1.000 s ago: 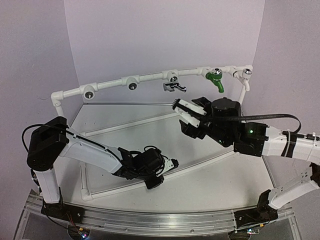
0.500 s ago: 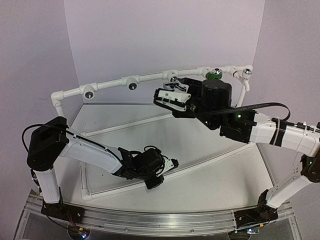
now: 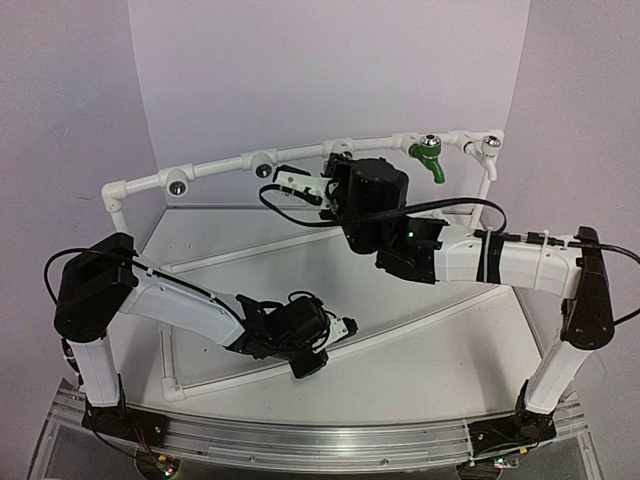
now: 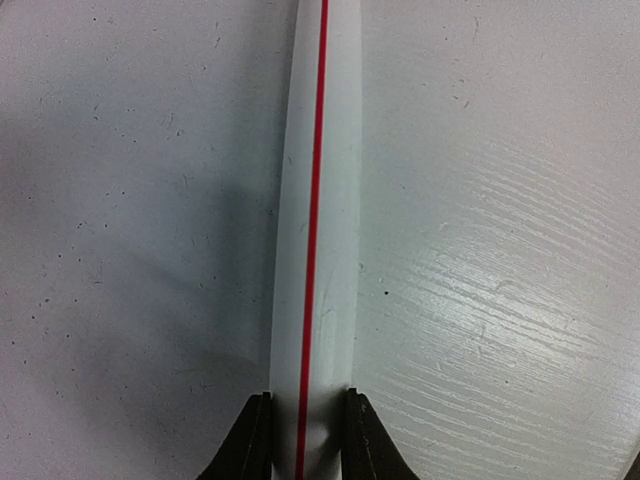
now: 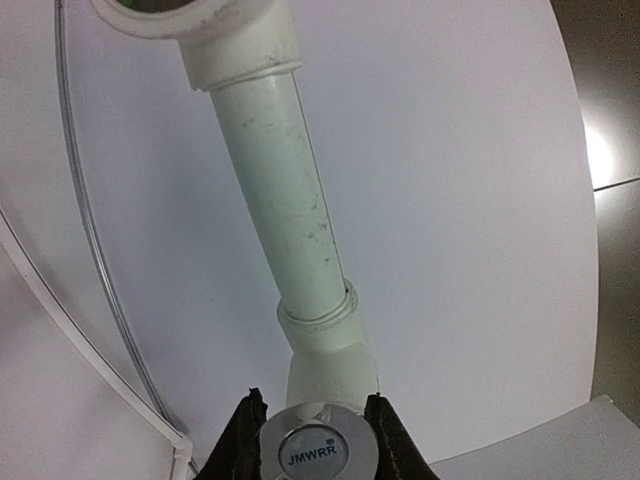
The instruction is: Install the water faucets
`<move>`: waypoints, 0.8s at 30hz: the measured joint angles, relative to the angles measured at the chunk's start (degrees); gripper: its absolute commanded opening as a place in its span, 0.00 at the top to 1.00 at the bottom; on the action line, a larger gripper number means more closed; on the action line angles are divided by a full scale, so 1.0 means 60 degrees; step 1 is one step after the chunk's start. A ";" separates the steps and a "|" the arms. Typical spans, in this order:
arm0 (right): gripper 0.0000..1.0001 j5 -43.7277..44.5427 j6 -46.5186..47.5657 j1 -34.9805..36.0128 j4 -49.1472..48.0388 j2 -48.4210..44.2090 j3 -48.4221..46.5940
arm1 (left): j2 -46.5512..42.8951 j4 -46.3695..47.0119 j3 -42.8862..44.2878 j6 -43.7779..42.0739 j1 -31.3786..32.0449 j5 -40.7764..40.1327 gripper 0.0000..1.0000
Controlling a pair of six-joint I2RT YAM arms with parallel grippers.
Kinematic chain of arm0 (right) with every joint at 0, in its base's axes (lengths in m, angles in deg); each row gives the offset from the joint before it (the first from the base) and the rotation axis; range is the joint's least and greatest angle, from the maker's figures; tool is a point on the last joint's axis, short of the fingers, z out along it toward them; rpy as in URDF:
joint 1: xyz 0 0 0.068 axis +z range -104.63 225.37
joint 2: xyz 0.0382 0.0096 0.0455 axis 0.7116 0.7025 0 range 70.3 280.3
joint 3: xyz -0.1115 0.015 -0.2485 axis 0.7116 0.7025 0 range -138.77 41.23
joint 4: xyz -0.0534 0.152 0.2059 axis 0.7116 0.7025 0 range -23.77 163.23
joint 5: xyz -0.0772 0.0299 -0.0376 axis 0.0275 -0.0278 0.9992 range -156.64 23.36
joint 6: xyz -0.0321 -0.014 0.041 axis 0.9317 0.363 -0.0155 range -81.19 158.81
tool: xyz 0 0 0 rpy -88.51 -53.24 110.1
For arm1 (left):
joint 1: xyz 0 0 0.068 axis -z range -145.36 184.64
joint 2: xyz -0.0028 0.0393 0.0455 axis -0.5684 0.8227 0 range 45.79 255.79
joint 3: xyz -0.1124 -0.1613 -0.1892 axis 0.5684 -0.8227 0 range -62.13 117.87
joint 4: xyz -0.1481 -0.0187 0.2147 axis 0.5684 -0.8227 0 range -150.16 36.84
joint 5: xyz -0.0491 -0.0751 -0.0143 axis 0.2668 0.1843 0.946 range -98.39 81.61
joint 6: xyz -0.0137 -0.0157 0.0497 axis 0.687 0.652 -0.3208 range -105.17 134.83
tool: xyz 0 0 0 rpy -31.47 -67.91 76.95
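Note:
The silver water faucet shows in the right wrist view as a round chrome handle cap (image 5: 318, 455) marked JMWRR, sitting at a fitting of the white pipe frame (image 5: 275, 190). My right gripper (image 5: 311, 415) is shut on it, one black finger against each side of the cap. From above, that gripper (image 3: 340, 168) covers most of the faucet on the back rail. A green faucet (image 3: 430, 160) hangs from the rail further right. My left gripper (image 3: 335, 330) (image 4: 305, 405) is low on the table, shut on a white pipe with a red line (image 4: 315, 230).
Two chrome-rimmed sockets (image 3: 178, 187) (image 3: 265, 170) sit on the rail's left part and a chrome-capped fitting (image 3: 490, 147) at its right corner. The white board (image 3: 430, 370) carries thin white rails. Purple walls stand close behind and on both sides.
My right arm has swung left and up to the back rail, and its jaws have closed on the silver faucet's cap. The left arm has not moved.

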 measured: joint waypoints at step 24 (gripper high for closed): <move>1.00 -0.2417 -2.1175 -0.1693 0.1645 -0.0621 -0.0521 | 0.0266 0.0203 0.0233 -0.0004 -0.0207 -0.0277 1.00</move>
